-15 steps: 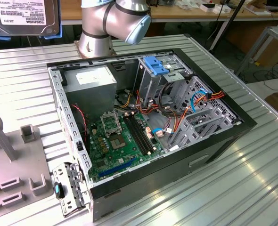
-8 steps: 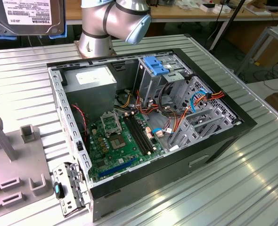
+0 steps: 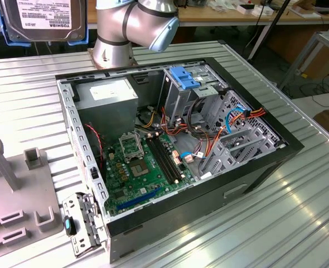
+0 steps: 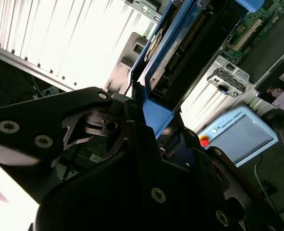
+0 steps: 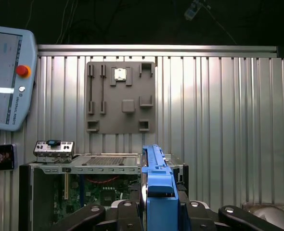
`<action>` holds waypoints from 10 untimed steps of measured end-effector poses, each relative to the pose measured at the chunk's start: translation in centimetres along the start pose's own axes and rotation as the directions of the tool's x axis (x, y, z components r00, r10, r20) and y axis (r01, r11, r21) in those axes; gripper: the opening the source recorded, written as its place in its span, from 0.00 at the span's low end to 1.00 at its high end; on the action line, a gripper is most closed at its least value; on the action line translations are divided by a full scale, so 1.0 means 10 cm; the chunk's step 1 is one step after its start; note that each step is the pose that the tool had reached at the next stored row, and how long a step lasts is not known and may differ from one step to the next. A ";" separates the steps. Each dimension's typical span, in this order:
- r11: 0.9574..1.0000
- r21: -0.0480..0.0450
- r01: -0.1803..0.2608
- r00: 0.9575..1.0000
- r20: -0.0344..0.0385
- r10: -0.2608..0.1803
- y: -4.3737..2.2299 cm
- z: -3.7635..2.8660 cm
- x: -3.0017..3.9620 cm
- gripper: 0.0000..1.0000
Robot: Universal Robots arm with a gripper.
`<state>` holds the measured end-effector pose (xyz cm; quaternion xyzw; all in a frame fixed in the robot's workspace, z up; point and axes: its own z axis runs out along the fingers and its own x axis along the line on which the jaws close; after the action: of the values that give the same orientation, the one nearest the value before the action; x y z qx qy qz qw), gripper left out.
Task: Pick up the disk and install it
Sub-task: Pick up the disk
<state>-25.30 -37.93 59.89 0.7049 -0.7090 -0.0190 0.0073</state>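
Exterior view showed the disk [image 3: 43, 19] held high, label outward, well apart from the open computer case [image 3: 248, 181]. In the second wrist view the gripper [image 4: 149, 115] pinched the disk by its blue edge.

The disk [image 5: 157, 185] shows edge-on, its bright blue rail clamped in the end effector [image 5: 160, 208], whose black jaws press it from both sides. Beyond it, the open computer case [image 5: 84, 168] with a green motherboard [image 5: 99, 193] inside lies on a ribbed metal surface [image 5: 219, 120]. A grey fixture plate [image 5: 121, 96] rests on the ribs past the case. A small metal bracket [image 5: 54, 150] sits just beside the case, near a pendant [image 5: 7, 77] with a red button [image 5: 22, 70].
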 end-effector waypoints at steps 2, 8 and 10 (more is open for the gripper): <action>1.000 0.000 0.000 1.000 0.000 0.000 -0.036 -0.001 0.000 0.37; 1.000 0.000 0.000 1.000 0.002 0.000 -0.102 0.005 0.001 0.37; 1.000 0.000 0.000 1.000 0.010 0.000 -0.120 0.008 0.003 0.37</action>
<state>-24.11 -37.97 59.77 0.7049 -0.7089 -0.0226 0.0037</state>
